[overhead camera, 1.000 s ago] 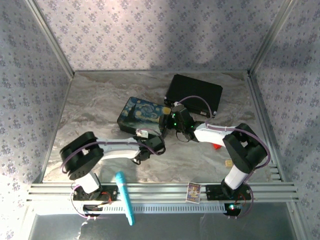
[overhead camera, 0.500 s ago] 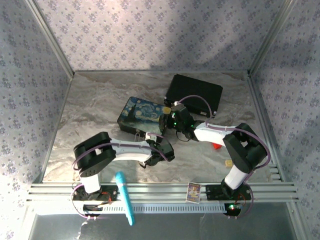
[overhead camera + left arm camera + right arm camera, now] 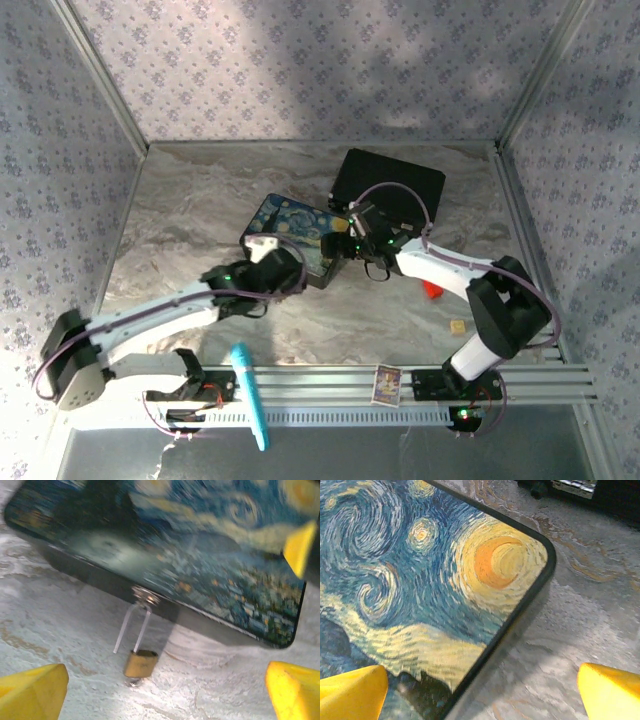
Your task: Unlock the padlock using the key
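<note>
Left gripper point(image 3: 162, 695) first: its two yellow fingertips point(image 3: 31, 692) sit wide apart in the bottom corners of the left wrist view, both cut off by the frame, with nothing between them but marble table point(image 3: 60, 630). Just past them is the padlock point(image 3: 140, 663), a small brass body lying on the table. Its thin silver shackle point(image 3: 131, 629) runs up to a metal hasp point(image 3: 145, 596) on the dark side wall of the painted box point(image 3: 200, 555). A silvery bit point(image 3: 132, 682) pokes out under the body, but it's too blurry for me to call it the key. One shackle leg looks like it ends short of the body, though it's hard to be sure. Right gripper point(image 3: 480, 692) is much the same: yellow tips spread apart and clipped by the bottom corners, hovering over the box's rounded corner with the orange moon, gripping nothing. Something black is cropped at the top edge of that view. The top view gives the layout the wrist views can't. A teal pen point(image 3: 250, 395) and a little card point(image 3: 387, 383) lie on the near rail. Further in, the left gripper point(image 3: 275, 270) is at the box's point(image 3: 290, 215) near side and the right gripper point(image 3: 345, 245) at its right end. A tan cube point(image 3: 457, 327) and a red block point(image 3: 432, 290), half tucked under the right arm, are off to the right. A black case point(image 3: 390, 185) sits furthest back.
</note>
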Motion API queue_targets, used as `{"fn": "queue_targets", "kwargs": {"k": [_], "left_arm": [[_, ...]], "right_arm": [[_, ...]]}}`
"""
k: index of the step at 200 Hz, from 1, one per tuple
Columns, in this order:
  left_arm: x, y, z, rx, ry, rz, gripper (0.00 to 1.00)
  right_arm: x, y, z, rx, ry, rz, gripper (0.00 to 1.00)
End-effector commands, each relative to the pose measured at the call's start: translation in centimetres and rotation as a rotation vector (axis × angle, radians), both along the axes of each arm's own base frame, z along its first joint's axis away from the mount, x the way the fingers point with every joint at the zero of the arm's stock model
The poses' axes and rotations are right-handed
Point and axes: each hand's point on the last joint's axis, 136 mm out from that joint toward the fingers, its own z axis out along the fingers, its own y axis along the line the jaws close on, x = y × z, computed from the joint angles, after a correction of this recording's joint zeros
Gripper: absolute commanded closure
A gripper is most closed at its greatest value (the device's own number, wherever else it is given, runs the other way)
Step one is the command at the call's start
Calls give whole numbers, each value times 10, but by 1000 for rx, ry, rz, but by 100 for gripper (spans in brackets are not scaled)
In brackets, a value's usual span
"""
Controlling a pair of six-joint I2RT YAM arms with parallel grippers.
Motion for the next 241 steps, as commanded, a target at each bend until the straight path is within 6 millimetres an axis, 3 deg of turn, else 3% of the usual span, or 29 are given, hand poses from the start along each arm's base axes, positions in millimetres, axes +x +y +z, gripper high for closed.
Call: {"fn": "queue_targets", "kwargs": {"k": [1, 41, 79, 120, 142, 177, 241], "left_arm": [[0, 18, -5, -56, 41, 10, 0], [1, 44, -18, -200, 98, 72, 0], [-3, 62, -28, -335, 105, 143, 0], [-12, 79, -34, -353, 103, 182, 0], [-17, 83, -40, -363, 110, 201, 0], [-23, 84, -49, -388, 126, 211, 0], [-19, 84, -43, -385, 98, 208, 0]], "right_arm": [[-10, -4, 33, -25, -43, 37, 1], [-63, 39, 53, -12, -88, 152, 3], [-106, 104, 32, 90, -65, 279, 23], [-104, 147, -6, 90, -17, 340, 33], [-98, 157, -26, 38, -7, 335, 34], [-92, 160, -45, -37, -22, 296, 37], [-75, 157, -66, -56, -35, 214, 42]]}}
